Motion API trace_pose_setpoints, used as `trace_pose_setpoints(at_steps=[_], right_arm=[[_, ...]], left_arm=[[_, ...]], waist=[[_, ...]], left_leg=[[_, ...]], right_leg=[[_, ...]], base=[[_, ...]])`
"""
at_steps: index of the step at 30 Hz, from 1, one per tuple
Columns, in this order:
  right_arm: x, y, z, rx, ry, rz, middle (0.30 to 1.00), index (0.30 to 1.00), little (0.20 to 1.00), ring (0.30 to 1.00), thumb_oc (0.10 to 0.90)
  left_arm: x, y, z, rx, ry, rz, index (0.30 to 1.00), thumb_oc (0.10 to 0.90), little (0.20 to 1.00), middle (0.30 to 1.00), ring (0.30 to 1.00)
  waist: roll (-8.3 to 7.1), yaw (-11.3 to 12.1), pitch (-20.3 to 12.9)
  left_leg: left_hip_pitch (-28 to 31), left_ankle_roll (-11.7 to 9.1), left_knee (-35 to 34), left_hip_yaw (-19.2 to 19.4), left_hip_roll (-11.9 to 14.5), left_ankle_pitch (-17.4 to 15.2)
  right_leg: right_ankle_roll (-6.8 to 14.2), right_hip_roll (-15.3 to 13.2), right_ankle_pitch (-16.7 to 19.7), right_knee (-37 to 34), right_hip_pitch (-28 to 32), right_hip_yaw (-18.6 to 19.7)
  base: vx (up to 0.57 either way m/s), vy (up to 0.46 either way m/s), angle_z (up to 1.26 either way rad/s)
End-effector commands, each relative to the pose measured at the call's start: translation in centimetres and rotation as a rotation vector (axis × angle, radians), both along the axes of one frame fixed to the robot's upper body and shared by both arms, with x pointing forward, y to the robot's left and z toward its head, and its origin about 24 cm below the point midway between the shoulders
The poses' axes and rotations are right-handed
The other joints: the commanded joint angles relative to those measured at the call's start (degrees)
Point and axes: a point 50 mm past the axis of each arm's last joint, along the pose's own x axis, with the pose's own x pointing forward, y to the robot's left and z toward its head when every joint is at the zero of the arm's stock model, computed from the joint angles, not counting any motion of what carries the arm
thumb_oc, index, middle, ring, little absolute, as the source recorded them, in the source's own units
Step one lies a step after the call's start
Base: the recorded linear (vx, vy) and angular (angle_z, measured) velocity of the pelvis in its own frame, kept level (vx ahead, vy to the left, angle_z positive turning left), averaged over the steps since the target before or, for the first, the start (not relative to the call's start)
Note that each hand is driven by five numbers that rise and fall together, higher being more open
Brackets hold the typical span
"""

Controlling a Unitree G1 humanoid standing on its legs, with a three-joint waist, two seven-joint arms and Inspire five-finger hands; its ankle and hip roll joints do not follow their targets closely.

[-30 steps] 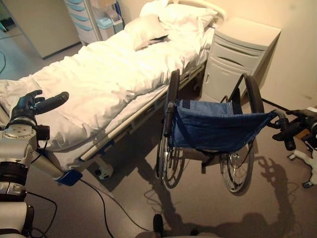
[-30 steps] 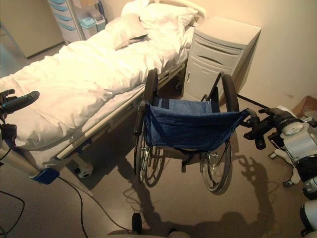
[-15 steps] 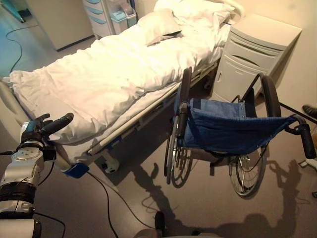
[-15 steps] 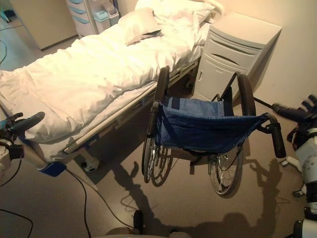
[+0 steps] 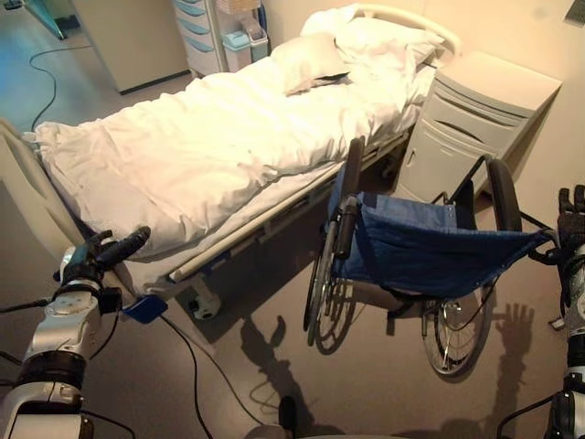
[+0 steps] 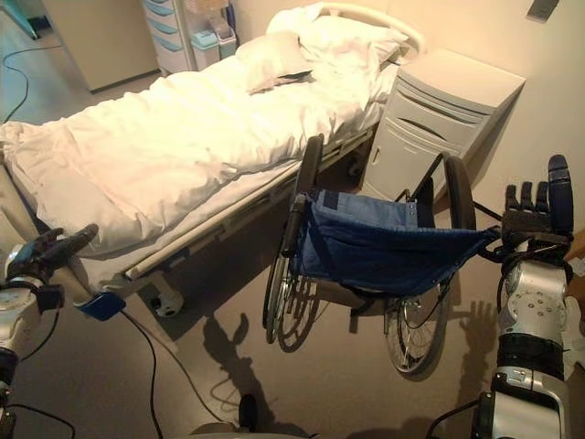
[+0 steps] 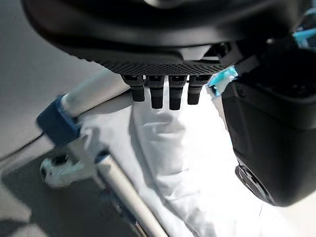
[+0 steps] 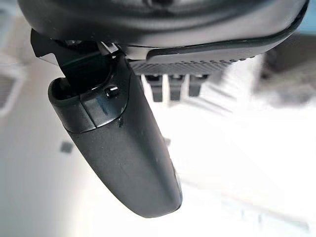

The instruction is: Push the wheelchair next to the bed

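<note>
The wheelchair, with a blue cloth back and dark wheels, stands beside the bed, its left wheel close to the bed's side rail. A white duvet covers the bed. My right hand is raised at the right, just past the wheelchair's right push handle. Its fingers point forward and it is open, holding nothing. Near the foot corner of the bed my left hand hovers open with straight fingers, empty, above the duvet's edge.
A white bedside cabinet stands against the wall right behind the wheelchair. Pillows lie at the head of the bed, with a drawer cart beyond. A blue bumper caps the bed's near corner.
My right hand has drawn away from the wheelchair's right push handle and now stands with its fingers pointing forward. The camera has shifted. The left hand has lowered slightly.
</note>
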Motion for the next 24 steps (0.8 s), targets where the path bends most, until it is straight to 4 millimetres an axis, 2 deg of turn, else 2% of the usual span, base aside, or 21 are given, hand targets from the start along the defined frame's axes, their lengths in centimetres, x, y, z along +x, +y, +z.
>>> trace_pose_setpoints(at_steps=[1,2,3,5,6,8,9,10,11,12,14,16,17,18,20,24], right_arm=[[-4.8,-4.1,0.1,-0.336,0.326,-0.329,0.9,0.9,0.9,0.9,0.8],[-5.1,-4.2,-0.4,-0.35,0.363,-0.34,0.9,0.9,0.9,0.9,0.8],[-6.7,-4.4,-3.0,-0.399,0.547,-0.376,0.9,0.9,0.9,0.9,0.8],[-7.9,-4.1,-5.4,-0.451,0.718,-0.361,0.9,0.9,0.9,0.9,0.8],[-9.0,-3.2,-8.2,-0.489,0.881,-0.332,0.9,0.9,0.9,0.9,0.8],[-10.3,-2.0,-11.2,-0.512,1.02,-0.267,0.9,0.9,0.9,0.9,0.8],[-11.6,-0.5,-14.3,-0.496,1.124,-0.196,0.9,0.9,0.9,0.9,0.8],[-12.0,0.0,-15.1,-0.49,1.148,-0.171,0.9,0.9,0.9,0.9,0.8],[-13.1,1.3,-17.2,-0.459,1.205,-0.112,0.9,0.9,0.9,0.9,0.8],[-13.8,2.0,-18.4,-0.42,1.228,-0.075,0.9,0.9,0.9,0.9,0.8],[-15.9,4.6,-21.8,-0.336,1.297,0.052,0.9,0.9,0.9,0.9,0.8],[-16.5,6.2,-23.3,-0.305,1.324,0.144,0.9,0.9,0.9,0.9,0.8],[-17.5,8.0,-24.9,-0.303,1.376,0.294,0.9,0.9,0.9,0.9,0.8],[-17.6,8.1,-25.0,-0.306,1.378,0.304,0.9,0.9,0.9,0.9,0.8],[-18.5,10.2,-26.5,-0.308,1.443,0.515,0.9,0.9,0.9,0.9,0.8],[-18.9,13.2,-27.9,-0.367,1.477,0.801,0.9,0.9,0.9,0.9,0.8]], left_arm=[[-0.1,-1.6,0.1,-0.135,-0.259,0.005,0.9,0.8,0.9,0.9,0.9],[-0.1,-1.9,-0.2,-0.161,-0.261,0.0,0.9,0.8,0.9,0.9,0.9],[-0.8,-3.4,-2.2,-0.224,-0.246,-0.022,0.9,0.8,0.9,0.9,0.9],[-1.5,-4.1,-3.6,-0.208,-0.199,-0.046,0.9,0.8,0.9,0.9,0.9],[-2.6,-4.7,-5.4,-0.24,-0.142,-0.048,0.9,0.8,0.9,0.9,0.9],[-3.7,-5.3,-7.3,-0.251,-0.078,-0.054,0.9,0.8,0.9,0.9,0.9],[-5.2,-5.7,-9.2,-0.278,-0.02,-0.04,0.9,0.8,0.9,0.9,0.9],[-5.6,-5.9,-9.8,-0.285,0.0,-0.04,0.9,0.8,0.9,0.9,0.9],[-6.8,-6.5,-11.4,-0.305,0.061,-0.047,0.9,0.8,0.9,0.9,0.9],[-7.6,-6.7,-12.2,-0.325,0.085,-0.034,0.9,0.8,0.9,0.9,0.9],[-10.0,-7.9,-14.8,-0.383,0.183,-0.006,0.9,0.8,0.9,0.9,0.9],[-11.0,-8.6,-15.9,-0.404,0.235,0.002,0.9,0.8,0.9,0.9,0.9],[-12.4,-9.2,-16.9,-0.401,0.303,0.001,0.9,0.8,0.9,0.9,0.9],[-12.5,-9.2,-17.0,-0.401,0.31,-0.001,0.9,0.8,0.9,0.9,0.9],[-13.8,-9.9,-18.0,-0.367,0.404,-0.028,0.9,0.8,0.9,0.9,0.9],[-15.8,-11.0,-19.1,-0.27,0.53,-0.077,0.9,0.8,0.9,0.9,0.9]], waist=[[0.46,0.32,-8.46],[0.44,0.36,-8.47],[0.35,0.38,-8.16],[0.41,0.29,-7.92],[0.43,0.12,-7.53],[0.62,-0.13,-7.22],[0.75,-0.25,-6.94],[0.8,-0.29,-6.89],[0.93,-0.41,-6.65],[0.98,-0.5,-6.5],[1.16,-0.92,-6.37],[1.27,-1.06,-6.35],[1.36,-1.27,-6.33],[1.37,-1.3,-6.34],[1.35,-1.41,-6.37],[1.16,-1.6,-6.44]], left_leg=[[7.16,-3.26,0.58,4.59,0.55,-9.11],[7.1,-3.22,0.58,4.6,0.54,-9.06],[6.96,-3.15,0.58,4.67,0.56,-8.93],[7.14,-3.05,0.58,4.72,0.57,-9.16],[6.84,-2.87,0.58,4.92,0.54,-8.78],[7.1,-2.62,0.58,4.98,0.51,-9.11],[6.9,-2.36,0.58,5.19,0.43,-8.89],[6.92,-2.31,0.58,5.21,0.43,-8.91],[7.01,-2.14,0.58,5.38,0.45,-9.02],[7.07,-2.03,0.58,5.43,0.45,-9.07],[7.36,-1.94,0.58,5.85,0.56,-9.29],[7.43,-1.94,0.58,6.08,0.65,-9.38],[7.47,-1.98,0.58,6.54,0.81,-9.39],[7.47,-1.99,0.58,6.58,0.82,-9.39],[7.43,-2.06,0.58,7.21,1.01,-9.35],[7.35,-2.19,0.58,7.65,1.23,-9.15]], right_leg=[[1.5,1.18,8.04,-0.25,-7.9,2.91],[1.44,1.2,8.1,-0.25,-7.99,2.98],[1.33,1.27,8.33,-0.25,-8.15,3.03],[1.37,1.34,8.21,-0.25,-8.0,3.07],[1.2,1.39,8.64,-0.25,-8.44,3.31],[1.23,1.48,8.47,-0.25,-8.32,3.45],[1.0,1.57,8.73,-0.25,-8.71,3.8],[0.99,1.58,8.73,-0.25,-8.72,3.86],[0.88,1.62,8.67,-0.25,-8.74,4.05],[0.82,1.68,8.63,-0.25,-8.73,4.18],[0.67,1.75,8.35,-0.25,-8.56,4.23],[0.58,1.73,8.23,-0.25,-8.49,4.1],[0.6,1.6,8.25,-0.25,-8.5,3.79],[0.6,1.58,8.25,-0.25,-8.5,3.76],[0.59,1.4,8.27,-0.25,-8.62,3.26],[0.4,1.46,8.21,-0.25,-8.84,3.16]], base=[[-0.01,-0.017,0.04],[-0.04,-0.035,0.03],[-0.01,-0.027,0.03],[-0.01,-0.031,-0.01],[-0.03,-0.032,-0.17],[-0.03,-0.028,-0.27],[-0.03,-0.026,-0.24],[-0.04,-0.039,-0.25],[-0.02,-0.03,-0.15],[-0.02,-0.045,-0.12],[-0.01,-0.041,-0.02],[-0.02,-0.035,-0.07],[-0.03,-0.036,-0.1],[-0.03,-0.039,-0.1],[-0.03,-0.043,-0.07],[-0.04,-0.055,-0.04]])
